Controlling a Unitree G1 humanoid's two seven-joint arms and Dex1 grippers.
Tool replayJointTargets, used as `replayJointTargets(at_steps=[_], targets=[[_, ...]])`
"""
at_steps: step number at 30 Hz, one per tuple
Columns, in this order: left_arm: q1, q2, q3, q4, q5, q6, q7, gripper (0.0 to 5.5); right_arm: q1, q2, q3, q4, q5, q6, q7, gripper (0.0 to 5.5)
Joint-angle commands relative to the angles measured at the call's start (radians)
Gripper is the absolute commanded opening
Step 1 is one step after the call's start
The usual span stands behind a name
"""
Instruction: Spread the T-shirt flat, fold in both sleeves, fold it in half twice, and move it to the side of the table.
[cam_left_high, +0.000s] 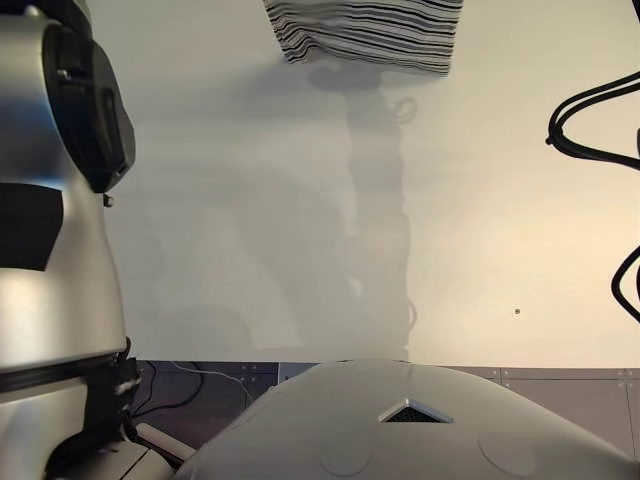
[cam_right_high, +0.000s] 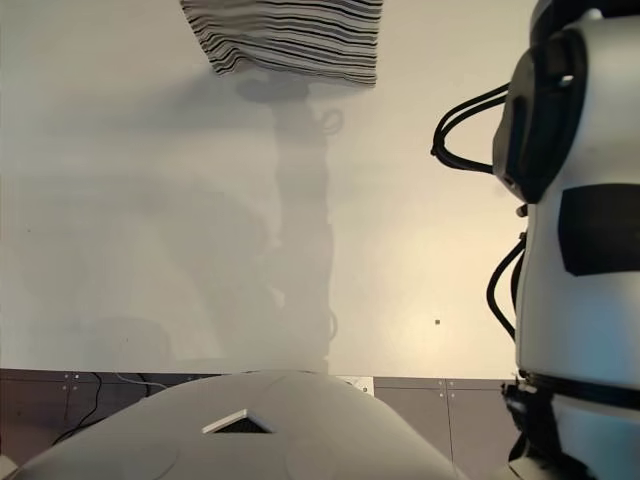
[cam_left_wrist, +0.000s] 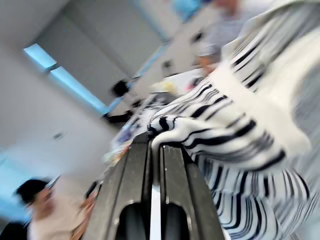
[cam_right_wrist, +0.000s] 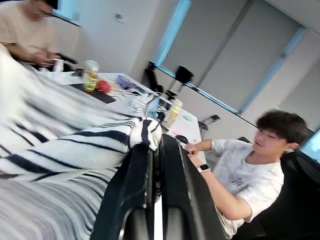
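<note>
Left eye view: seen striped T-shirt (cam_left_high: 365, 35) bunched over far end of desk (cam_left_high: 250, 200), upper part cut off by frame edge, shadow thrown on desk just below it. Right eye view: same, over far end of desk. Left wrist view: seen left gripper (cam_left_wrist: 156, 142) pressed together, pinching a T-shirt fold; height above desk impossible to tell. Right wrist view: seen right gripper (cam_right_wrist: 155, 137) likewise clamped on a T-shirt fold.
</note>
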Motion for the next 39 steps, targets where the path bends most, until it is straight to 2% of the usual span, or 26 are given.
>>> replayJointTargets(at_steps=[1, 2, 3, 5, 6, 9, 13, 20, 24, 29, 30, 33, 34, 36, 39], targets=[[0.340, 0.076, 0.069, -0.201, -0.202, -0.089, -0.509, 0.10, 0.265, -0.073, 0.039, -0.111, 0.006, -0.097, 0.399, 0.12], [0.459, 0.088, 0.083, -0.362, -0.284, -0.036, -0.590, 0.10, 0.354, -0.093, 0.044, -0.196, 0.035, -0.093, 0.503, 0.12], [0.633, 0.110, 0.089, -0.629, -0.382, 0.071, -0.624, 0.10, 0.495, -0.129, 0.051, -0.379, 0.087, -0.040, 0.607, 0.12], [0.970, 0.156, 0.116, -1.157, -0.562, 0.308, -0.585, 0.10, 0.821, -0.234, 0.042, -0.832, 0.206, 0.128, 0.751, 0.12], [1.083, 0.170, 0.132, -1.327, -0.618, 0.381, -0.551, 0.10, 0.935, -0.274, 0.025, -0.985, 0.250, 0.197, 0.787, 0.12], [1.336, 0.176, 0.173, -1.629, -0.703, 0.491, -0.450, 0.10, 1.189, -0.379, -0.032, -1.247, 0.353, 0.290, 0.882, 0.12], [1.588, 0.217, 0.158, -1.868, -0.707, 0.525, -0.453, 0.10, 1.406, -0.486, -0.055, -1.474, 0.424, 0.349, 0.985, 0.12], [1.775, 0.283, 0.186, -2.039, -0.687, 0.576, -0.459, 0.10, 1.588, -0.602, -0.096, -1.652, 0.450, 0.406, 1.032, 0.12], [1.900, 0.319, 0.155, -2.058, -0.554, 0.476, -0.434, 0.10, 1.643, -0.630, -0.088, -1.688, 0.427, 0.411, 0.984, 0.12], [1.994, 0.345, 0.132, -2.033, -0.450, 0.346, -0.416, 1.01, 1.804, -0.725, -0.096, -1.721, 0.371, 0.294, 1.034, 1.05], [2.013, 0.351, 0.149, -2.046, -0.476, 0.351, -0.423, 1.19, 1.846, -0.754, -0.111, -1.729, 0.375, 0.276, 1.063, 1.26], [2.102, 0.380, 0.254, -2.128, -0.650, 0.451, -0.444, 1.23, 1.912, -0.815, -0.150, -1.725, 0.379, 0.226, 1.112, 1.83], [2.120, 0.395, 0.304, -2.136, -0.698, 0.481, -0.454, 1.23, 1.907, -0.823, -0.158, -1.714, 0.378, 0.214, 1.113, 2.07], [2.116, 0.419, 0.384, -2.111, -0.743, 0.510, -0.460, 1.23, 1.857, -0.818, -0.160, -1.683, 0.378, 0.208, 1.094, 2.07], [1.917, 0.362, 0.389, -1.993, -0.714, 0.542, -0.299, 1.23, 1.704, -0.745, -0.125, -1.645, 0.393, 0.247, 1.010, 2.07]])
